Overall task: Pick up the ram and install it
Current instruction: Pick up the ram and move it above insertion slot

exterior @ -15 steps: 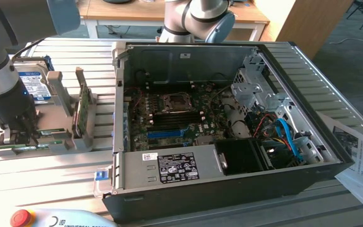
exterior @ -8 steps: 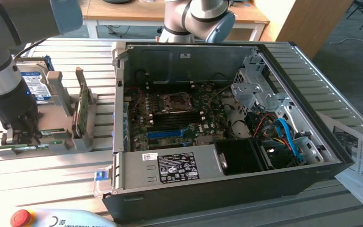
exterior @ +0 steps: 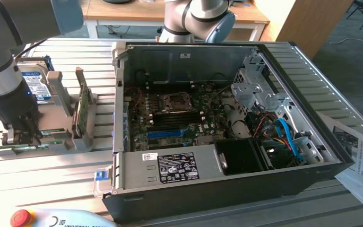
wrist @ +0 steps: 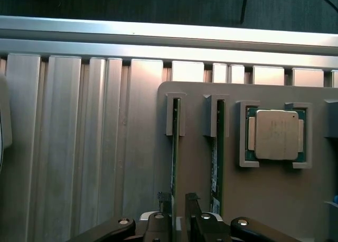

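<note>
The end effector (wrist: 178,202) stands open over the grey holder (wrist: 264,199) on the slatted tabletop (wrist: 95,147), its fingers on either side of the ram (wrist: 174,147). The ram sits on edge in a holder slot, beside a second stick (wrist: 215,147) and a processor chip (wrist: 274,133).

Counts, all placed off the holder (wrist: 264,199):
- ram sticks (wrist: 174,163): 2, in its slots
- CPU (wrist: 274,135): 1, in its recess
- green card (exterior: 81,113): 1, on edge in it
- hard drive (exterior: 35,84): 1, by it
- PC case (exterior: 232,189): 1, just beside it
- red button (exterior: 21,217): 1, near it
- my tool (wrist: 178,223): 1, with 2 fingers (wrist: 194,215), over it
</note>
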`<state>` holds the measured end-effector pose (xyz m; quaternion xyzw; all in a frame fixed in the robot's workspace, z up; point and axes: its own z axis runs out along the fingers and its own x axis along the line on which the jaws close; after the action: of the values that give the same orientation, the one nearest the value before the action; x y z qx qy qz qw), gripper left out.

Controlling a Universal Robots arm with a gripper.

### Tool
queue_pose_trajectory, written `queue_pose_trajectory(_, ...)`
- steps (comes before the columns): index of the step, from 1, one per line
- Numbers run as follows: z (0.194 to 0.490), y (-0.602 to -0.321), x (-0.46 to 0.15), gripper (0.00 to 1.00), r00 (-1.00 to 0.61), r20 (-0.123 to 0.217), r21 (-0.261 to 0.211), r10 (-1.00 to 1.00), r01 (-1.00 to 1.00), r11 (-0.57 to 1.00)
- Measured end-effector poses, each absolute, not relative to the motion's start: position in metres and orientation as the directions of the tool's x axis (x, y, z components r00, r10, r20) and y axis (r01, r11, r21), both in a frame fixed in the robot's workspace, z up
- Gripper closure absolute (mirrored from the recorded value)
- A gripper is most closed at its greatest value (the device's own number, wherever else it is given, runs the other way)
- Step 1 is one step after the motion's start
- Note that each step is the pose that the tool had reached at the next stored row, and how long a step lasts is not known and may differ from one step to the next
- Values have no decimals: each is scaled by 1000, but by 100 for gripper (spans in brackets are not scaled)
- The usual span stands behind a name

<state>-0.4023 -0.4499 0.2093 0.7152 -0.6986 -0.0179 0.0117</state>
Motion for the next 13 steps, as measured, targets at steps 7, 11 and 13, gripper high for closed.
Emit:
queue_pose_trajectory(7, 206, -450, -402, 75, 23, -9, 42, -1000, -999, -24)
queue_pose_trajectory(11, 204, -450, -402, 75, 23, -9, 42, -1000, -999, -24)
queue_pose_trajectory(13, 203, -450, -402, 75, 23, -9, 42, -1000, -999, -24)
